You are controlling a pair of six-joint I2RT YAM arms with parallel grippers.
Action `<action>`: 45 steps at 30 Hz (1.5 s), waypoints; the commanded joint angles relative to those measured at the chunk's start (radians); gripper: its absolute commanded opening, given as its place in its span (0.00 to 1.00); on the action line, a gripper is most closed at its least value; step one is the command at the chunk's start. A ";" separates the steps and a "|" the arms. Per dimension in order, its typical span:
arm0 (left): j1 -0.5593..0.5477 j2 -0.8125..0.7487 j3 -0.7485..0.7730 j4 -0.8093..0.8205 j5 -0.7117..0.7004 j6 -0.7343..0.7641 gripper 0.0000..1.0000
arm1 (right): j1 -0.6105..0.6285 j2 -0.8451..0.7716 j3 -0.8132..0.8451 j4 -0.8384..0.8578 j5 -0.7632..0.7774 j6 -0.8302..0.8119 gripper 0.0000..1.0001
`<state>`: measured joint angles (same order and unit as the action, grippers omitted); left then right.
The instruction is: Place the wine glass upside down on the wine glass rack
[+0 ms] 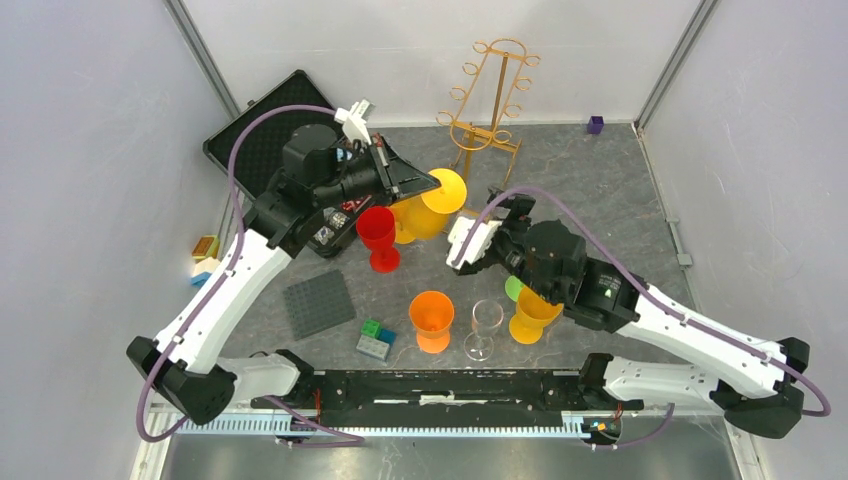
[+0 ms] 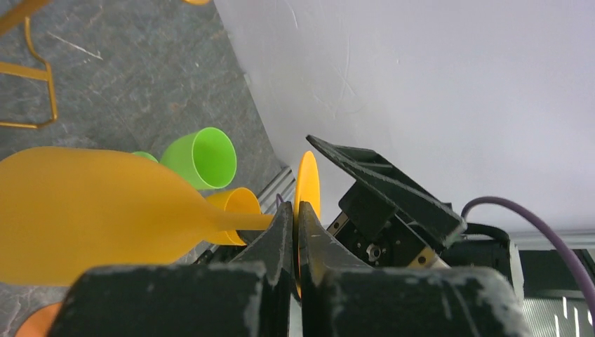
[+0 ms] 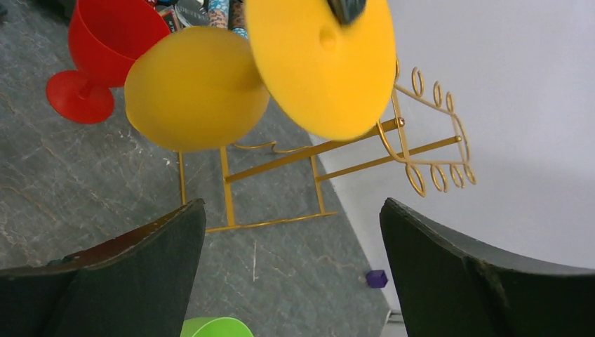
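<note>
The wine glass is opaque yellow and hangs upside down above the table, just in front of the wine glass rack. My left gripper is shut on the rim of its round foot, with the bowl pointing down. In the right wrist view the bowl and foot hang before the gold wire rack. My right gripper stands wide open just right of the glass, nothing between its fingers.
A red glass stands left of the held one. Near the front are an orange glass, a clear glass, a yellow cup and a green cup. A black case, grey baseplate and bricks lie left.
</note>
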<state>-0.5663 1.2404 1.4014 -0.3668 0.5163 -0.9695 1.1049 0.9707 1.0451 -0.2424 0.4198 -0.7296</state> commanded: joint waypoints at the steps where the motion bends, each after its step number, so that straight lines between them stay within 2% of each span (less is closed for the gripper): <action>1: 0.025 -0.060 0.004 0.012 -0.064 0.053 0.02 | -0.087 0.031 0.134 -0.133 -0.130 0.191 0.98; 6: 0.050 -0.087 -0.003 0.006 -0.093 0.061 0.02 | -0.206 0.065 0.241 -0.236 -0.255 0.364 0.98; 12: 0.074 -0.106 -0.005 -0.003 -0.110 0.072 0.02 | -0.338 0.065 0.280 -0.297 -0.369 0.541 0.98; 21: 0.096 -0.107 -0.005 -0.020 -0.103 0.075 0.02 | -0.549 0.181 0.439 -0.439 -0.552 0.723 0.99; 28: 0.100 -0.114 -0.019 -0.023 -0.108 0.069 0.02 | -0.736 0.311 0.567 -0.519 -0.792 0.970 0.99; 33: 0.101 -0.122 -0.034 -0.021 -0.116 0.062 0.02 | -0.837 0.308 0.499 -0.400 -0.936 1.147 0.99; 40: 0.103 -0.136 -0.056 -0.025 -0.120 0.051 0.02 | -0.926 0.288 0.314 -0.006 -1.107 1.521 0.99; 43: 0.104 -0.144 -0.062 -0.030 -0.122 0.054 0.02 | -0.934 0.317 0.269 0.181 -1.165 1.693 0.92; 45: 0.105 -0.152 -0.070 -0.029 -0.125 0.054 0.02 | -0.933 0.349 0.277 0.229 -1.172 1.741 0.90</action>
<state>-0.4671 1.1290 1.3396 -0.4191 0.4011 -0.9360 0.1749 1.2877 1.3201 -0.2844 -0.6575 0.7830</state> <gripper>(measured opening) 0.044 0.909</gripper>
